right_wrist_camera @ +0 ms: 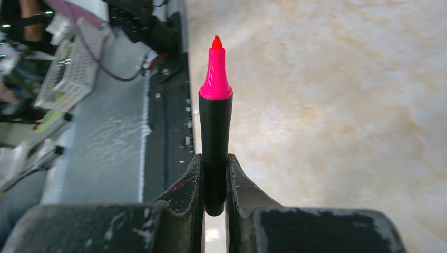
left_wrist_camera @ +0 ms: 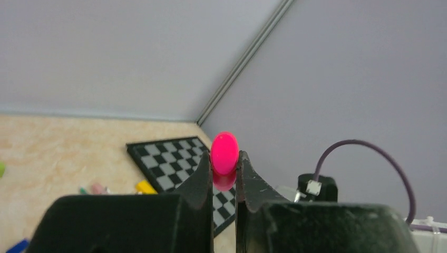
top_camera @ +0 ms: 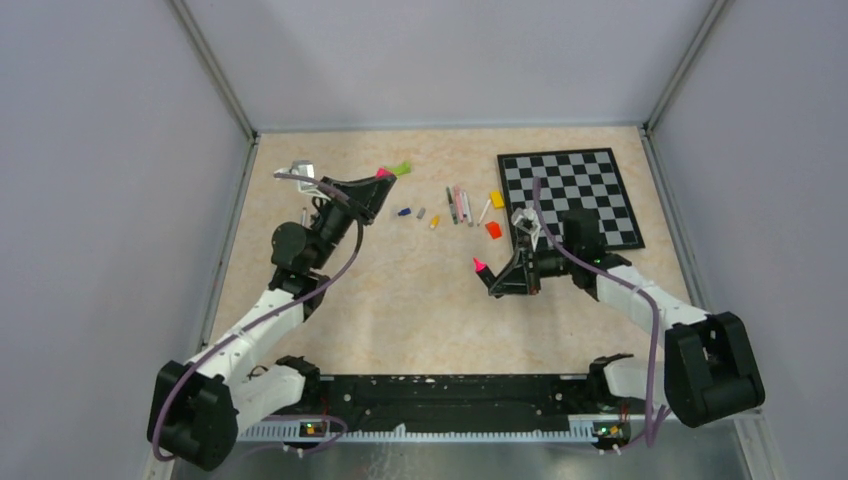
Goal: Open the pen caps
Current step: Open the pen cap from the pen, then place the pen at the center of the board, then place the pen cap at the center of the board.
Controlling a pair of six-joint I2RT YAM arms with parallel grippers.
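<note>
My left gripper (top_camera: 383,176) is raised over the back left of the table, shut on a pink pen cap (top_camera: 382,173). In the left wrist view that pink cap (left_wrist_camera: 224,152) sticks out between the fingertips of the gripper (left_wrist_camera: 224,162). My right gripper (top_camera: 492,278) is shut on a black pen (top_camera: 486,272) with a bare pink tip pointing left. In the right wrist view the pen (right_wrist_camera: 215,126) stands between the jaws of the gripper (right_wrist_camera: 214,164), its barrel clamped near the end. More pens (top_camera: 457,205) lie at table centre, with blue (top_camera: 403,212), grey (top_camera: 421,213) and orange (top_camera: 434,222) caps beside them.
A black-and-white chessboard (top_camera: 590,175) lies at the back right. A yellow block (top_camera: 497,199) and an orange block (top_camera: 493,230) sit by its left edge. A green curved piece (top_camera: 401,167) lies just past my left gripper. Grey walls enclose the table.
</note>
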